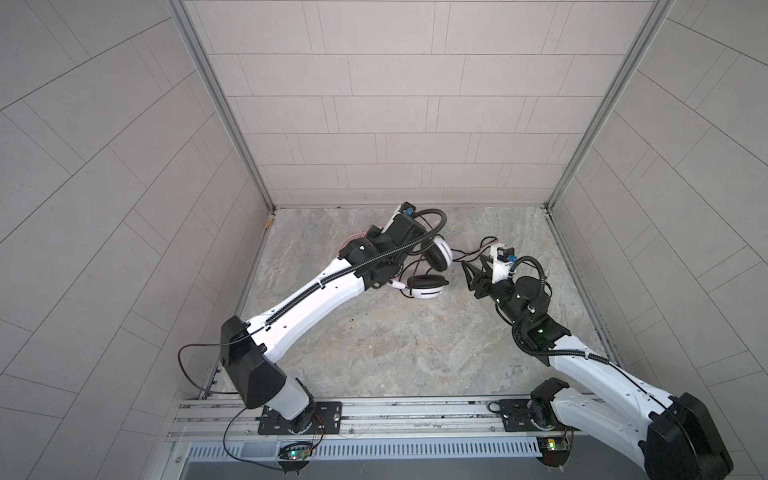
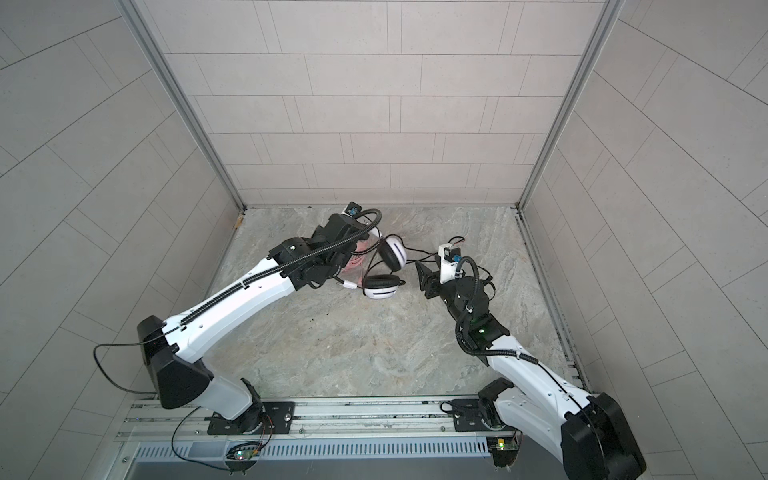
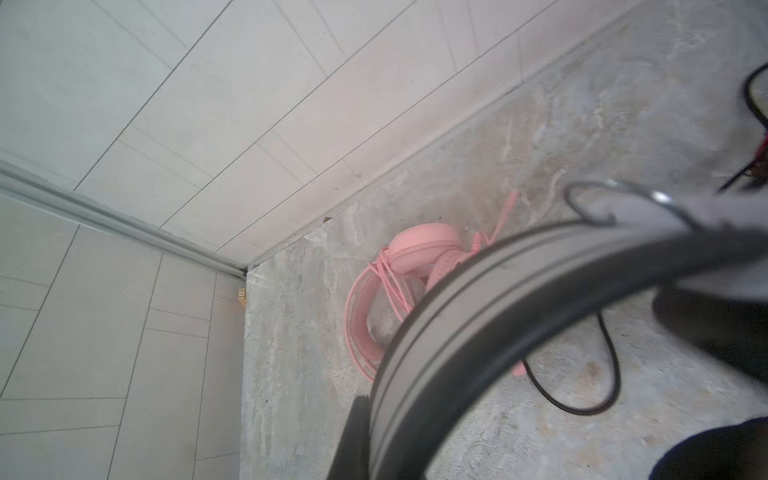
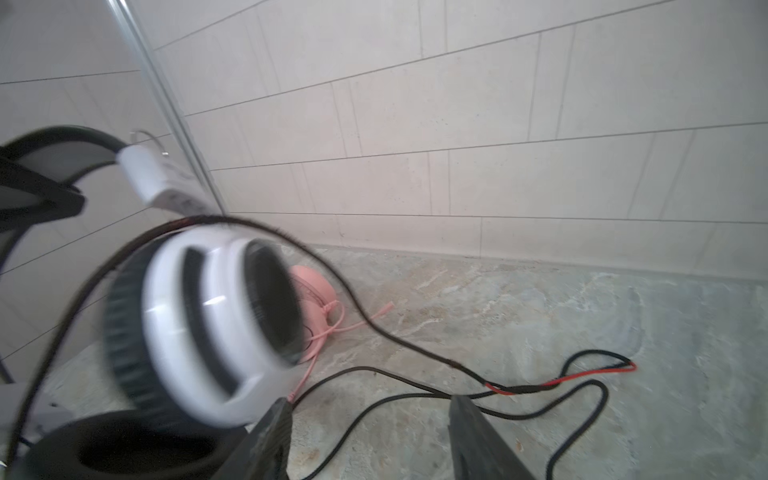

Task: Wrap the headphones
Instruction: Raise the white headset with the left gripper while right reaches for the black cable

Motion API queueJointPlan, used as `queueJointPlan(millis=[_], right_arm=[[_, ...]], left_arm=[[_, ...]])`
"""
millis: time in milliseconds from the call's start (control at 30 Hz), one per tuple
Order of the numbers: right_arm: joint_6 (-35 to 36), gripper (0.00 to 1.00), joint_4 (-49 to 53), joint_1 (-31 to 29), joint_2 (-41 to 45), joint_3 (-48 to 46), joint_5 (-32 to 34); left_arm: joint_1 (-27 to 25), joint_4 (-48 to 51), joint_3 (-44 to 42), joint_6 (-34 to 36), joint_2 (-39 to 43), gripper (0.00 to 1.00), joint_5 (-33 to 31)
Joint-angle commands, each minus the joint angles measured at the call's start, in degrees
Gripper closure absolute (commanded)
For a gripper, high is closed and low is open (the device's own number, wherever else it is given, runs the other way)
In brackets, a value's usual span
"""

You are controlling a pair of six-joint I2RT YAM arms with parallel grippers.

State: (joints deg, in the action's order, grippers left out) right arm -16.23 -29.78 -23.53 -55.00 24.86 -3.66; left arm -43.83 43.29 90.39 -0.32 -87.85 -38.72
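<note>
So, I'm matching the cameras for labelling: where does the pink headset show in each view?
In a top view: pink headset, a sliver behind the left arm.
In a top view: more of it, right of that arm.
Left wrist: mid-picture, behind the grey band.
Right wrist: mid-picture, behind the white earcup.
Shared landmark: white-and-black headset, right beside it.

Grey marbled tabletop [image 1: 395, 353], pink headset [image 3: 419, 247] lying near its far-left corner, black cable [image 3: 617, 370] trailing across

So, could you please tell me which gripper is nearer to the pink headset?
Left. The left gripper, shut on the band of the white-and-black headset, hangs close beside the pink headset. The right gripper, jaws open, sits farther right, beyond that white-and-black one.
</note>
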Motion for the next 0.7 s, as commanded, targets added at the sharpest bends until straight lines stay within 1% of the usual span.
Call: queueJointPlan(millis=[0, 133, 200, 333, 400, 500, 533, 600, 667], right_arm=[[-1.67, 0.36, -0.90, 0.63, -0.87, -1.20, -1.48], [-2.54, 0.35, -1.65, 0.94, -1.33, -1.14, -3.04], [-2.53, 0.34, -1.72, 1.13, -2.41, -0.94, -3.23], [-3.41, 0.34, -2.20, 2.37, -8.40, 0.94, -7.30], [-4.31, 0.34, -2.91, 3.24, -11.35, 1.63, -9.18], [-3.92, 0.33, -3.01, 3.58, -11.83, 1.02, -6.64], [-3.56, 0.33, -2.65, 3.56, -11.33, 0.48, -5.46], [-3.42, 0.33, -2.19, 3.53, -10.87, -0.54, -3.79], [-5.13, 0.33, -3.10, 3.58, -12.29, -0.79, -3.58]], left_arm=[[2.49, 2.13, 1.99, -1.66, 1.86, 1.00, 0.55], [5.52, 7.36, 5.86, -2.15, -0.48, 1.00, 3.90], [6.89, 8.47, 7.54, -2.25, -0.87, 1.00, 7.05], [9.69, 10.55, 12.90, -2.56, -2.11, 1.00, 18.28], [10.32, 13.06, 17.01, -2.61, -3.47, 1.00, 21.53], [11.84, 18.56, 26.20, -3.66, -6.17, 1.00, 25.02], [12.57, 19.77, 29.50, -4.26, -6.94, 1.00, 27.22], [14.16, 22.57, 38.26, -4.87, -8.92, 1.00, 32.57], [15.62, 25.84, 49.27, -5.42, -12.00, 1.00, 37.59]])
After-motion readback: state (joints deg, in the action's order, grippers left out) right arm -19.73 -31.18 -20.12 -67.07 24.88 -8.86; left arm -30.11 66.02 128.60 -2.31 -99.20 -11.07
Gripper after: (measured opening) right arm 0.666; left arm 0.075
